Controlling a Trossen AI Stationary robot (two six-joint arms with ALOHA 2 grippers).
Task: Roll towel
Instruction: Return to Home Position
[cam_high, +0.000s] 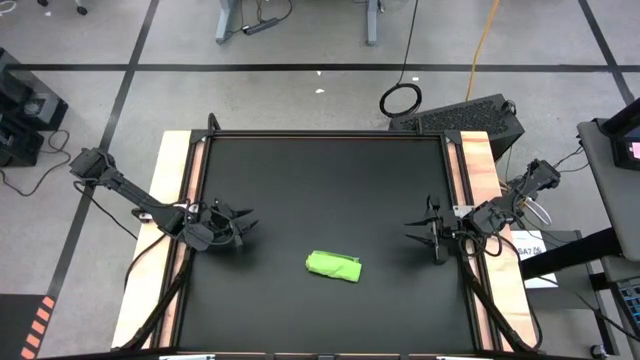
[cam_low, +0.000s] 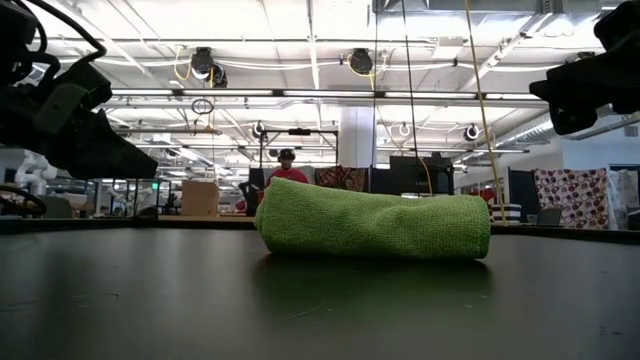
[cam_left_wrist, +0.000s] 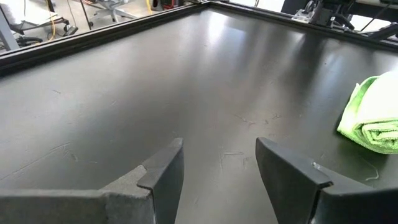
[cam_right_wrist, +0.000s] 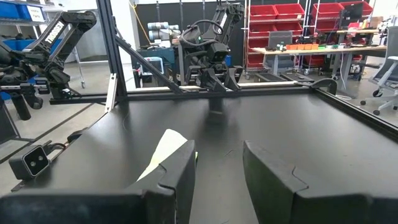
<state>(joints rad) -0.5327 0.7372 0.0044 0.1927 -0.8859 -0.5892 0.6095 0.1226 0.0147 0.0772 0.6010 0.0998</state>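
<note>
The lime-green towel (cam_high: 333, 266) lies rolled into a short log on the black table, near the middle toward the near edge. The low view shows the towel (cam_low: 375, 222) resting on its long side; the left wrist view shows its rolled end (cam_left_wrist: 375, 118). My left gripper (cam_high: 245, 224) hovers open at the table's left side, left of the towel. My right gripper (cam_high: 412, 230) hovers open at the right side, with the towel (cam_right_wrist: 166, 151) partly hidden behind its finger. Nothing is between either pair of fingers.
Raised wooden rails (cam_high: 176, 200) border the black table top (cam_high: 330, 180) on the left and right. A small black camera unit (cam_right_wrist: 34, 160) sits at the table's edge. A person (cam_low: 287, 170) stands far off in the room beyond the table.
</note>
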